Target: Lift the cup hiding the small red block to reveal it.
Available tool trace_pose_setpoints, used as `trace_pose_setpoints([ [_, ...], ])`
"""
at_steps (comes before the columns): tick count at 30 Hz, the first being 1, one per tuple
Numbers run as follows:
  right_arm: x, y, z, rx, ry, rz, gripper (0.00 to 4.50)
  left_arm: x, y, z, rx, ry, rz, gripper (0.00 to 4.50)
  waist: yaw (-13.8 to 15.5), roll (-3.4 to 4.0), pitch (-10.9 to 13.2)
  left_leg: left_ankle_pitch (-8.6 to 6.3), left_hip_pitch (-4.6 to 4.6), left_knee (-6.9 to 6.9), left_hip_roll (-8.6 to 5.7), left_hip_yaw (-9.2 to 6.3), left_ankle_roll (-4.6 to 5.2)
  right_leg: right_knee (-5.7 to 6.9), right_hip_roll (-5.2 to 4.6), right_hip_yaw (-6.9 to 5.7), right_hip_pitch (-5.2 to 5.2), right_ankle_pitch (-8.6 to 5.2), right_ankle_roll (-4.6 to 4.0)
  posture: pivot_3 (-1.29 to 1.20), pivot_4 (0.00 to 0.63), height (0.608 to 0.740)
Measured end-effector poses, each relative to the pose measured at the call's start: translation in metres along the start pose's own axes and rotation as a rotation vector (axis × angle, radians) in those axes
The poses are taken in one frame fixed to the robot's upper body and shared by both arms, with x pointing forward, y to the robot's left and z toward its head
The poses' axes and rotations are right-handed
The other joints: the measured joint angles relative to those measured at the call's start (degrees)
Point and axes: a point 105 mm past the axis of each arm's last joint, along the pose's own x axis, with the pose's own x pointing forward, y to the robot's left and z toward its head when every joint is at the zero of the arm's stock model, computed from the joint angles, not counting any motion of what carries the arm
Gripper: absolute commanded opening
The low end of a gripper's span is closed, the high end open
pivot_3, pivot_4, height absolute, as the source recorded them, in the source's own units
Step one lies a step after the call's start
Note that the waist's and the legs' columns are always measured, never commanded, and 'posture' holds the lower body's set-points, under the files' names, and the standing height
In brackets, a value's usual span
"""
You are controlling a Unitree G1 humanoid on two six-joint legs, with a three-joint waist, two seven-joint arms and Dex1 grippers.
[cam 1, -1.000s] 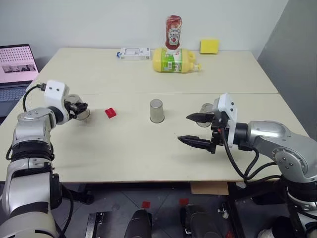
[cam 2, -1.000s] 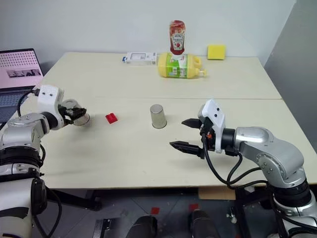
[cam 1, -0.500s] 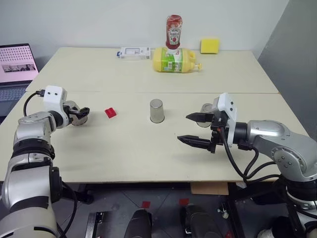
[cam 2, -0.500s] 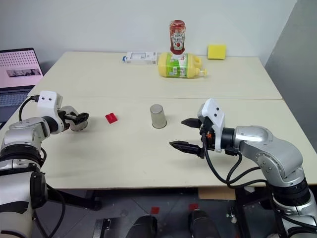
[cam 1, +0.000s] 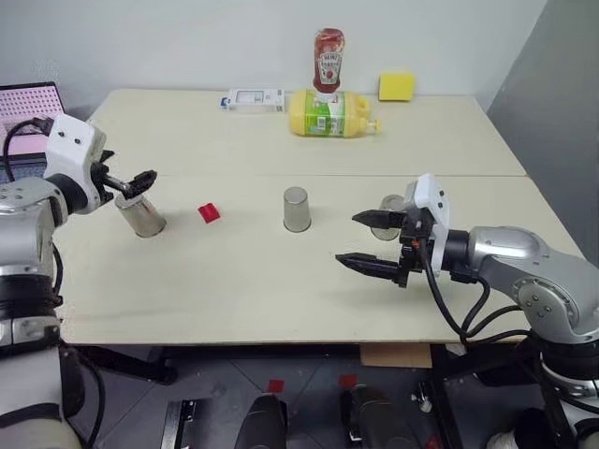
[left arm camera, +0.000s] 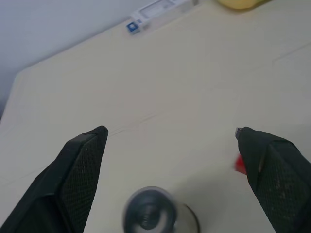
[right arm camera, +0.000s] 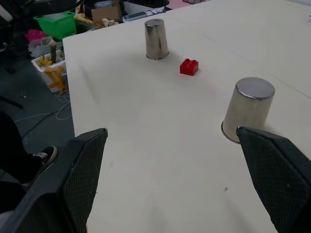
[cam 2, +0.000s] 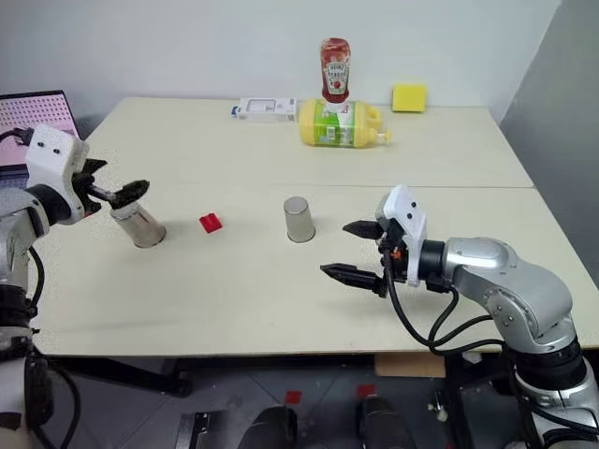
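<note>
The small red block (cam 1: 208, 212) lies uncovered on the table, also in the right wrist view (right arm camera: 189, 67). Left of it a silver cup (cam 1: 140, 217) stands mouth down. My left gripper (cam 1: 131, 183) hangs open just above that cup, holding nothing. In the left wrist view, the cup (left arm camera: 155, 218) sits between and below the fingers (left arm camera: 77, 174). A second cup (cam 1: 296, 209) stands mid-table. A third cup (cam 1: 388, 205) is partly hidden behind my right gripper (cam 1: 348, 238), which is open and empty above the table.
At the table's far edge a ketchup bottle (cam 1: 328, 58) stands on a lying yellow bottle (cam 1: 329, 114). Beside them are a white box (cam 1: 253, 99) and a yellow sponge (cam 1: 395, 86). A laptop (cam 1: 23, 108) sits off the table's left side.
My left gripper set the cup down left of the red block, opened, and rose above it. The right arm has not moved.
</note>
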Motion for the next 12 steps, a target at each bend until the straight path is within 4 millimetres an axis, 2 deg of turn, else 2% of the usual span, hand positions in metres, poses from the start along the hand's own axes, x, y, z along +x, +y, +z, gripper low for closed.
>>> trace_pose_setpoints([
  [4,-0.011,-0.006,-0.007,-0.009,0.024,-0.037,4.50,-0.023,-0.023,-0.012,0.007,0.054,-0.159,4.48,-0.12,0.01,0.01,0.00,0.02,-0.04,0.04,0.05,0.00,-0.02,0.00,0.03,-0.02,-0.02,-0.03,0.00,0.150,0.740],
  [7,-0.020,-0.007,-0.015,0.003,0.055,-0.042,4.50,-0.044,-0.041,-0.028,-0.032,0.121,-0.285,4.48,-0.19,0.02,0.01,0.00,0.04,-0.06,0.05,0.08,0.01,-0.01,0.00,0.03,-0.04,-0.05,-0.07,0.00,0.150,0.740],
  [12,-0.029,-0.010,-0.015,-0.012,0.057,-0.052,4.50,-0.061,-0.049,-0.024,-0.044,0.119,-0.350,4.48,0.02,0.02,0.02,0.00,0.10,-0.03,0.06,0.05,0.01,0.00,0.02,0.00,0.01,-0.06,-0.07,0.00,0.150,0.740],
])
